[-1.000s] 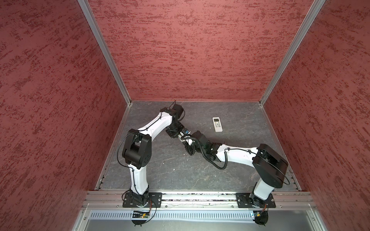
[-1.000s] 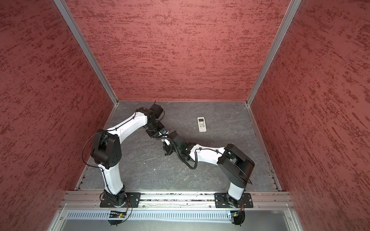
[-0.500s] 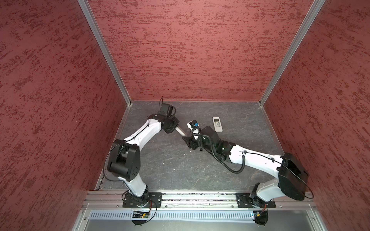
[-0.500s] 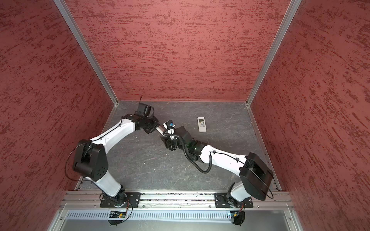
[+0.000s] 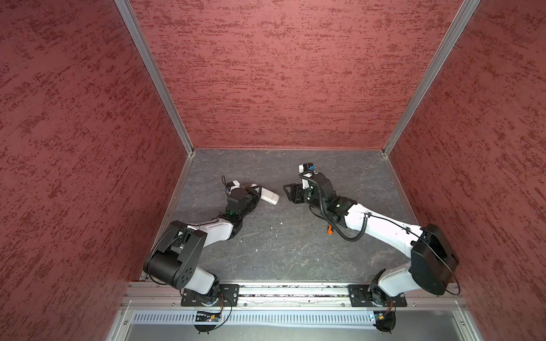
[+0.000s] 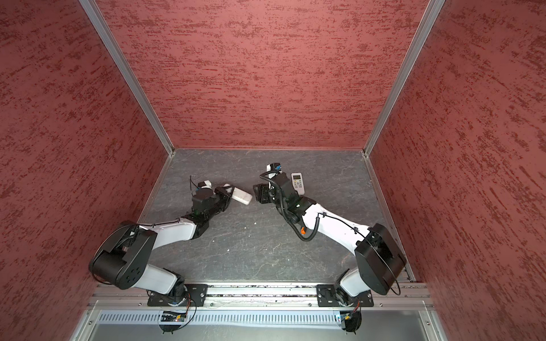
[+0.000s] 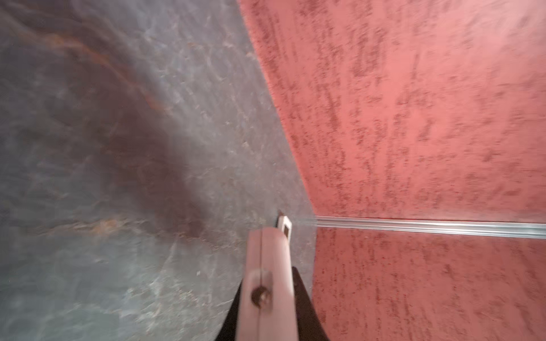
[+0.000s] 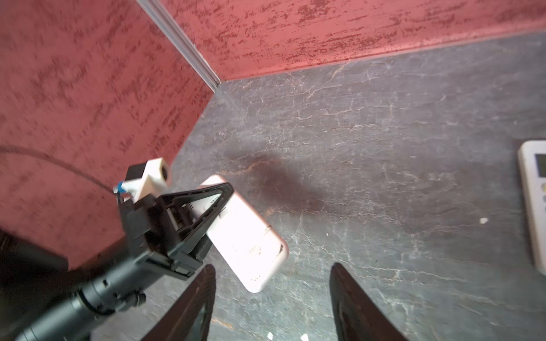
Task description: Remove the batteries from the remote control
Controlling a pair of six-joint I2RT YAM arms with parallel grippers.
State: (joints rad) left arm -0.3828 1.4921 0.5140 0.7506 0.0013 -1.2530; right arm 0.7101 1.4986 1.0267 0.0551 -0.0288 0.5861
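Remote control (image 5: 268, 197), white, is clamped in the left gripper (image 5: 254, 191), off the table's (image 5: 280, 259) middle towards 11 o'clock. At its 3 o'clock, apart, the right gripper (image 8: 272, 267) gapes wide, holding nothing. Second remote (image 6: 297, 183) lies face up at that gripper's 2 o'clock. Two remotes; batteries hidden

A grey, veined slate-look tabletop (image 8: 384, 118) spreads ahead of the right gripper's fingers (image 8: 195, 310) and meets rough, red plaster-textured walls (image 5: 280, 73), which are joined by aluminium corner profiles (image 5: 156, 76). Two white crumbs (image 8: 269, 335) lie on the slate between those fingers. Another crumb (image 8: 483, 220) lies farther ahead and off to one side. Well behind the fingers shows the orange tip of a screwdriver (image 5: 330, 229), mostly hidden. Farther back still run an aluminium rail (image 5: 295, 290) and a slotted vent strip (image 5: 280, 318).
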